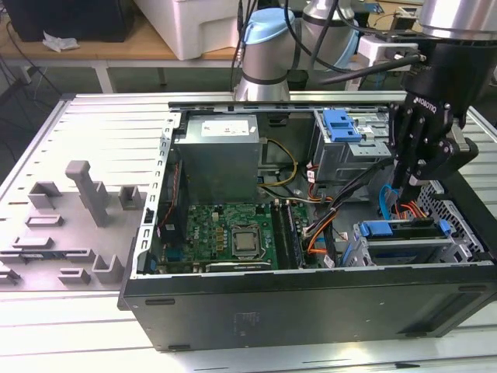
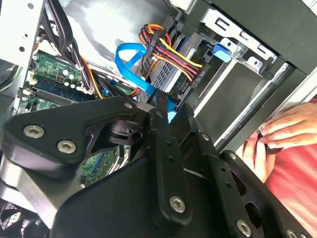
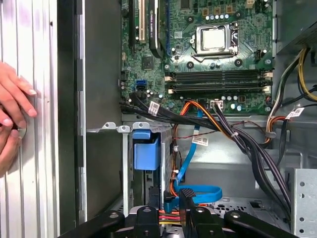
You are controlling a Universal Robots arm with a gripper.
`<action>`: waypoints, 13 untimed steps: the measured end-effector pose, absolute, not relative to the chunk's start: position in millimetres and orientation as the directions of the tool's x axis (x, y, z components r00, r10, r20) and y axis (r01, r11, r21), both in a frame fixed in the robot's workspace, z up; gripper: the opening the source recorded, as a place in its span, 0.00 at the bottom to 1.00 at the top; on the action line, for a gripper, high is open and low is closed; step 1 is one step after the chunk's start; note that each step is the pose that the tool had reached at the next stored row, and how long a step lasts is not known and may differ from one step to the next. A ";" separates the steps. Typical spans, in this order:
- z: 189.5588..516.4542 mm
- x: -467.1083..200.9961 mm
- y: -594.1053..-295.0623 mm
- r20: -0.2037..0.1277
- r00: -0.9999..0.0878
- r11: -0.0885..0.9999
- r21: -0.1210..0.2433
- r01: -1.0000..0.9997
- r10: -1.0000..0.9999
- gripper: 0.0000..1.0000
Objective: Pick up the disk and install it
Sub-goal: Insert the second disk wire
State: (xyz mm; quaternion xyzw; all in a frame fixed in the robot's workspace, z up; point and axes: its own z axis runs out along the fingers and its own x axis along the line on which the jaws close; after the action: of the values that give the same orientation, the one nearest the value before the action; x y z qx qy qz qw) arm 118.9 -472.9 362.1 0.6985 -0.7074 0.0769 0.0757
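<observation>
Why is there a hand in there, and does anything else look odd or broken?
A person's hands are held together in front of their body just outside the computer case, close to the working gripper; that stands out. The case lies open on its side with cables loose, but nothing looks spilled or damaged.

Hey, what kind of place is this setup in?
Probably a robotics lab or test workshop: an open desktop computer case lies on a slotted metal table, with grey fixtures beside it and the robot arm's base behind.

Your case (image 1: 311, 303) lies open on the table (image 1: 93, 124).
Disk (image 1: 404, 230) sits in the bay at exterior view's right; motherboard (image 1: 225, 233) lies left of it.
</observation>
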 end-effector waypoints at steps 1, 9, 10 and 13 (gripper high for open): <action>361.6 118.9 -472.9 0.215 -0.013 0.012 -0.003 -1.000 -0.977 0.30; 358.7 116.9 -472.9 0.215 -0.012 0.012 -0.003 -1.000 -0.977 0.30; 358.4 116.9 -472.9 0.215 -0.012 0.012 -0.003 -1.000 -0.977 0.30; 358.0 116.9 -472.9 0.215 -0.012 0.012 -0.003 -1.000 -0.977 0.30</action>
State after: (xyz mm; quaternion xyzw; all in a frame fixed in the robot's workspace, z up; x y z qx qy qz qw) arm 116.9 -472.9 358.0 0.6988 -0.7072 0.0770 0.0757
